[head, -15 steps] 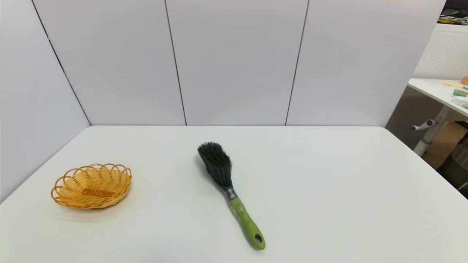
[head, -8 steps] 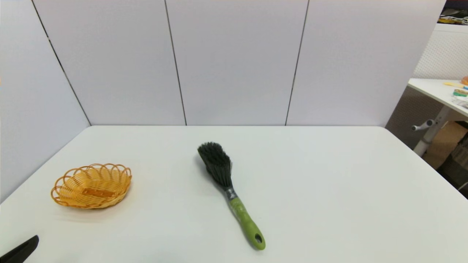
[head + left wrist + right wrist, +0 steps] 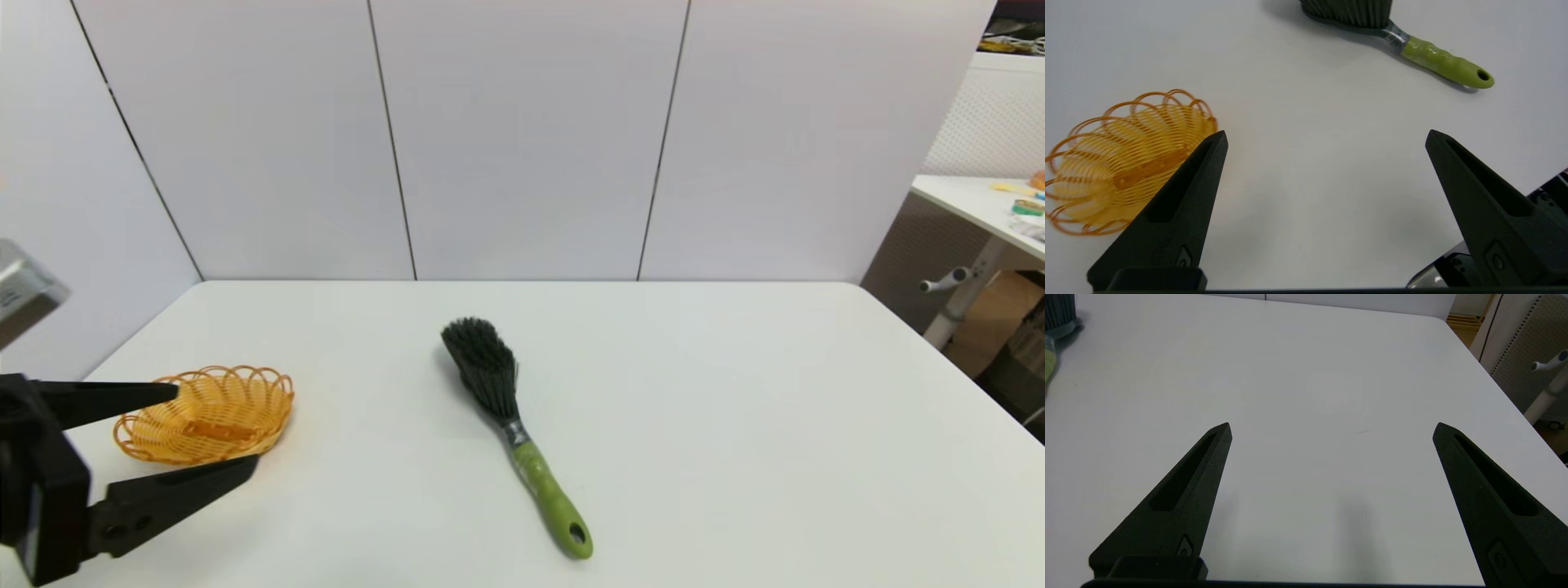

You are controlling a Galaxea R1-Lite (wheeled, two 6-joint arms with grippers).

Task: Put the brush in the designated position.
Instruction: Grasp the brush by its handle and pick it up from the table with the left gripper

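Reaching | left tool (image 3: 216,429) spread wide, empty, raised beside basket (image 3: 204,415) | brush (image 3: 516,437) flat mid-surface (image 3: 735,425), well apart | right tool (image 3: 1331,426) parted, idle (unseen from head) | next: cross to green handle, straddle, clench.

Brush (image 3: 516,433) flat mid-table, black bristles away, lime-green handle toward robot, untouched.

The left gripper (image 3: 216,429) hung at the near left of the table, its black fingers (image 3: 1180,204) spread wide and holding nothing. The right gripper (image 3: 1331,428) was likewise agape.
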